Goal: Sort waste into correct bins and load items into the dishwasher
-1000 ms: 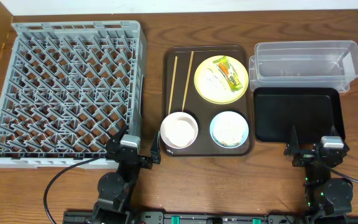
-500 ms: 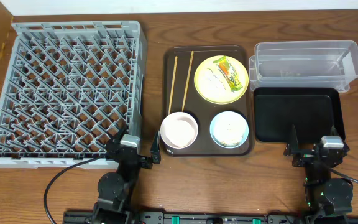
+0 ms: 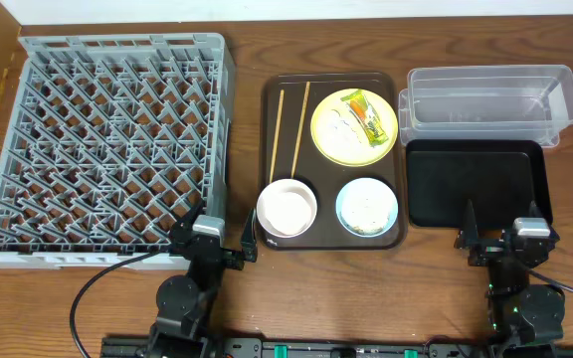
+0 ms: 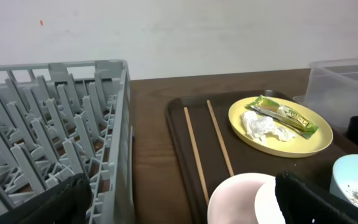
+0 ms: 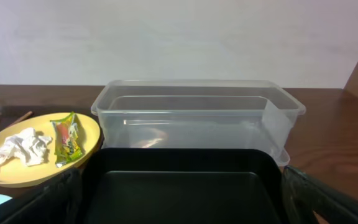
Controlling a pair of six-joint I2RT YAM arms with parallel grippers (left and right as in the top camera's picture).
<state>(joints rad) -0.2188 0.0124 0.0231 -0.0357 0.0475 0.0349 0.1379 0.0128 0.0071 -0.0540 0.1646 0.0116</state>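
The grey dishwasher rack (image 3: 107, 139) fills the left side. On a brown serving tray (image 3: 271, 149) lie two chopsticks (image 3: 291, 124), a yellow plate (image 3: 332, 147) holding a green-and-yellow wrapper (image 3: 367, 117) and a white tissue (image 3: 341, 124), a white bowl (image 3: 287, 207), and a light blue bowl (image 3: 367, 206) with food scraps. To the right stand the clear tub (image 3: 490, 99) and the black tray (image 3: 476, 184). My left gripper (image 3: 217, 234) is open near the white bowl (image 4: 241, 199). My right gripper (image 3: 502, 234) is open at the black tray's (image 5: 179, 180) near edge. Both hold nothing.
The rack's lattice wall (image 4: 120, 143) rises just left of my left gripper (image 4: 185, 208). The clear tub (image 5: 197, 115) stands behind the black tray, ahead of my right gripper (image 5: 182, 205). Bare wooden table (image 3: 366, 288) runs along the front.
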